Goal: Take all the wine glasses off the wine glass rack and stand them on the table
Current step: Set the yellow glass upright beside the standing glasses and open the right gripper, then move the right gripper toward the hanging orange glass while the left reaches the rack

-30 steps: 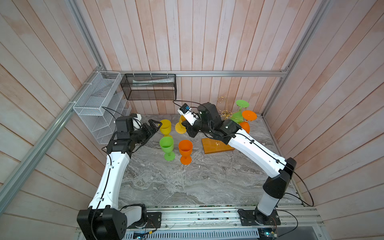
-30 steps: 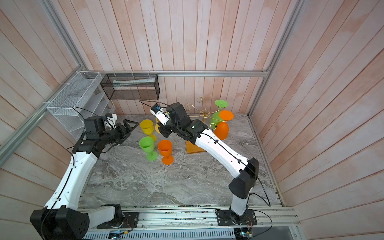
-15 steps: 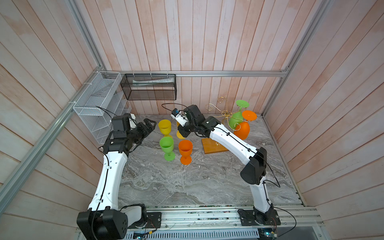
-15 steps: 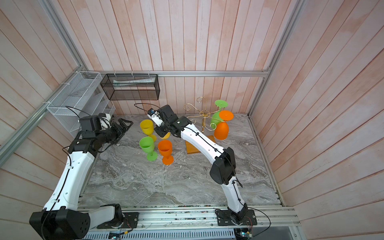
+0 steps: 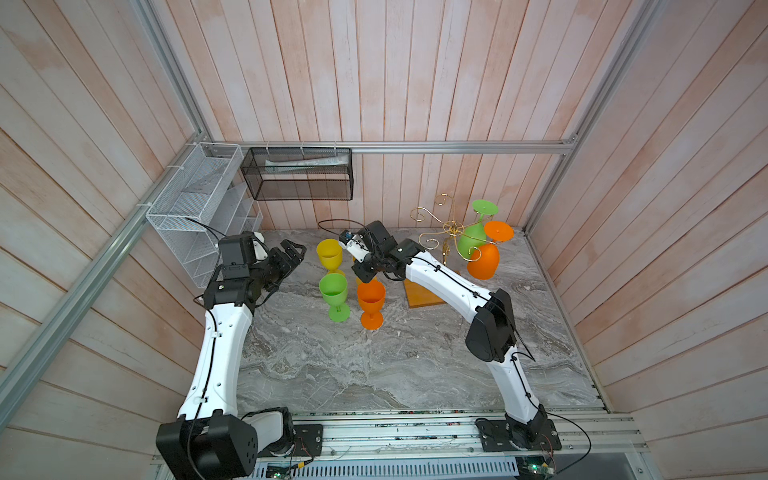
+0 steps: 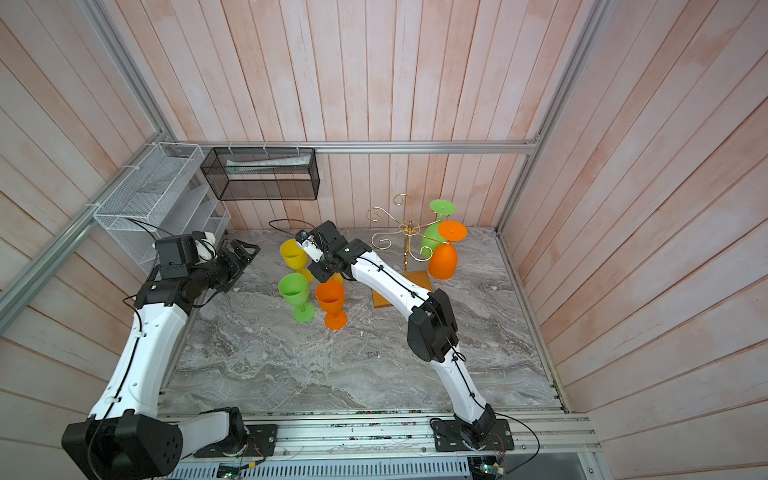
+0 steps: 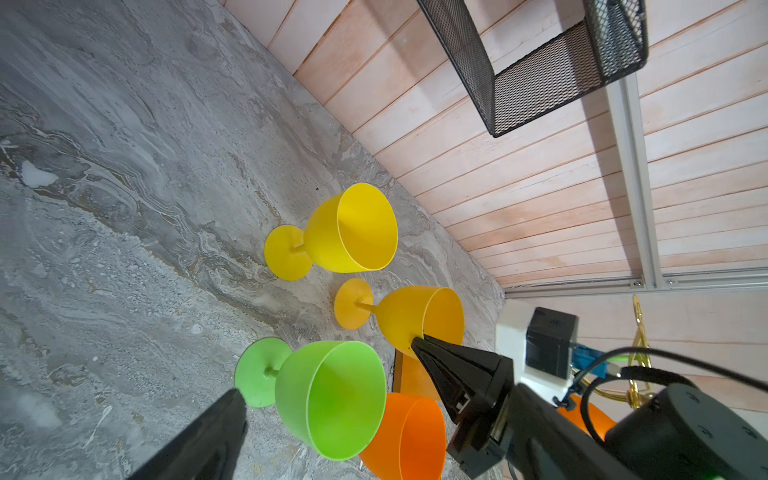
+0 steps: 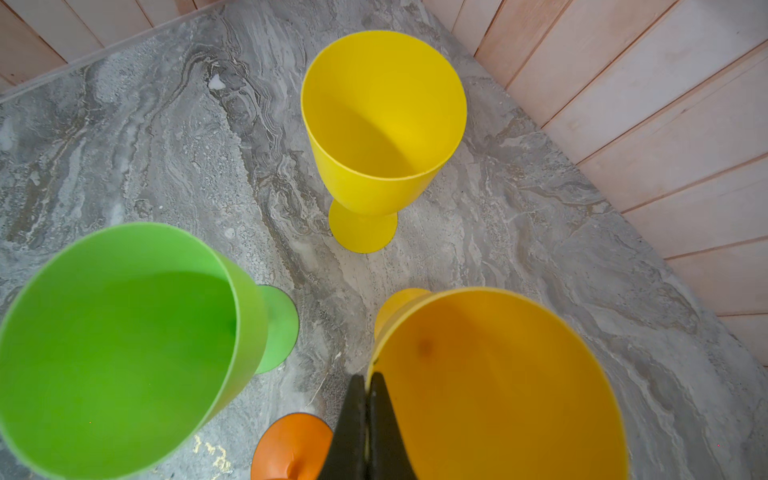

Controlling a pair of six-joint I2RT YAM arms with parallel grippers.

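Pinching amber wine glass (image 8: 498, 395) rim: right gripper (image 8: 367, 378) | left gripper (image 5: 294, 250) spread wide, empty | wine glass rack (image 5: 453, 227) base half hidden

Left arm (image 5: 220, 353): white shells, black joints; a thin black cable ran along it.
Right arm (image 5: 440, 282): white shells; its elbow was a bulky black block.
Right gripper (image 8: 368, 376): black fingers tapered to points.

my views are bright and evenly lit, soft shadows, wrist cams sharp but fisheye-bent at edges.
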